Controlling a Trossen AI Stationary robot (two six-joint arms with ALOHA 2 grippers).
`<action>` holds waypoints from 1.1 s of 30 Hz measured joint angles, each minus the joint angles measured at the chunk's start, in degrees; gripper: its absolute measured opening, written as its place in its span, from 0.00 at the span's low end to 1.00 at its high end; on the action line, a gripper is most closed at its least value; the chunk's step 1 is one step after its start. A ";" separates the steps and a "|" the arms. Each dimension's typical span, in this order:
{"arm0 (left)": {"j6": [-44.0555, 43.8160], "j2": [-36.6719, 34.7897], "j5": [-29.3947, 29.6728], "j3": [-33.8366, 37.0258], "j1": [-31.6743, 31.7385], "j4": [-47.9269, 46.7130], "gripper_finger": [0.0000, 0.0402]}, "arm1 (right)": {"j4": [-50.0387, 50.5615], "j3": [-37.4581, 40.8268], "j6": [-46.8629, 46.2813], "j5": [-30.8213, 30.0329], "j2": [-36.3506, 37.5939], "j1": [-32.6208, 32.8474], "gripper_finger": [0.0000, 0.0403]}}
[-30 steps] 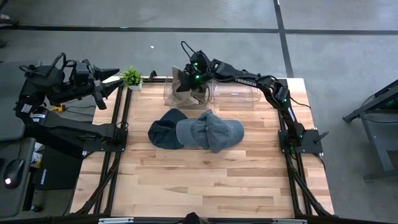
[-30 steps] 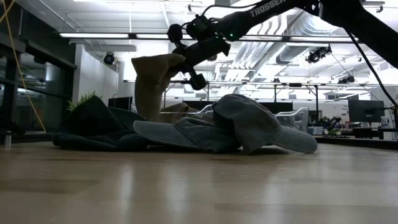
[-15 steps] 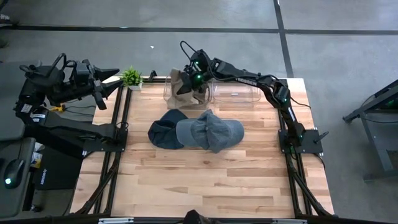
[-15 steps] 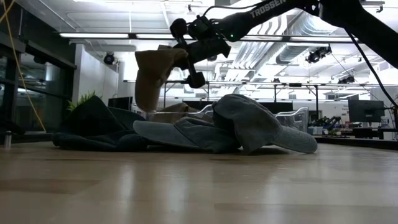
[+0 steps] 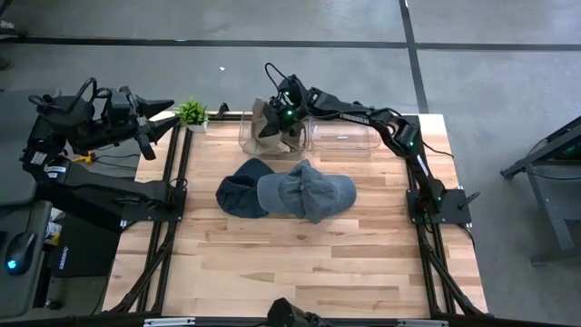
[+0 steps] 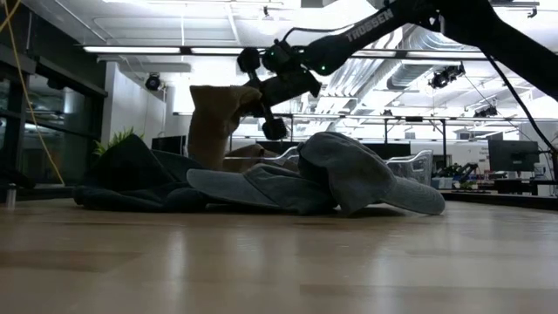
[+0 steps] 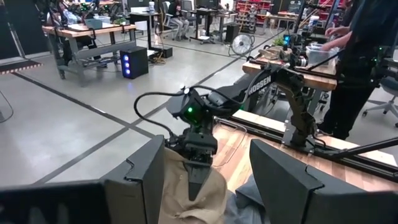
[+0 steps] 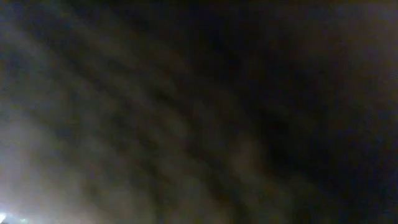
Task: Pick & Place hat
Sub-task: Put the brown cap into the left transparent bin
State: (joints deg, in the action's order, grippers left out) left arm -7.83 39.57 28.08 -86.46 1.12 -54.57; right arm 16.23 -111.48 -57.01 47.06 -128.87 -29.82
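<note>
Right gripper (image 5: 275, 124) fingers gripping tan cloth hat (image 6: 212, 122) above far clear plastic bin (image 5: 251, 136); left gripper (image 5: 162, 113) fingers hanging open, far left.

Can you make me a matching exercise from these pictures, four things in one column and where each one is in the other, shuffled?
Column one:
1. tan hat
2. grey cap
3. small green plant
4. left tool

Column two:
A. lying on the middle of the wooden table
B. standing at the table's far left corner
C. hanging from the shut right tool over the clear bins
D. waiting off the table's left edge, holding nothing

Pairs: 1-C, 2-A, 3-B, 4-D
</note>
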 joint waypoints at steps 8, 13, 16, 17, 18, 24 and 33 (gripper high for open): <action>-0.16 0.00 0.16 0.00 0.00 -0.02 0.48 | 3.71 -0.04 0.66 -4.75 -0.58 -0.75 0.00; -0.16 0.00 0.15 0.00 0.00 -0.02 0.48 | 4.69 -0.04 0.31 -7.34 -0.47 -1.55 0.00; -0.16 0.00 0.15 0.00 0.00 -0.03 0.48 | 5.01 -0.04 0.30 -7.87 -0.47 -1.79 0.00; -0.17 0.00 0.13 0.00 -0.01 -0.02 0.48 | 4.97 -0.04 0.37 -7.96 -0.47 -1.95 0.00; -0.18 0.00 0.15 0.00 0.01 -0.04 0.48 | 4.99 -0.04 0.43 -7.96 -0.47 -2.04 0.00; -0.22 0.00 0.13 0.00 0.01 -0.04 0.48 | 5.77 -0.07 1.62 -8.20 -0.22 -3.21 0.00; -1.47 0.01 0.26 0.00 0.01 -1.13 0.48 | 15.77 -1.36 7.27 -18.81 2.15 -4.48 0.00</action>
State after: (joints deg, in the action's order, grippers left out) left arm -9.30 39.58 28.34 -86.46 1.13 -55.70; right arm 32.00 -112.84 -49.75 28.25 -126.72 -34.30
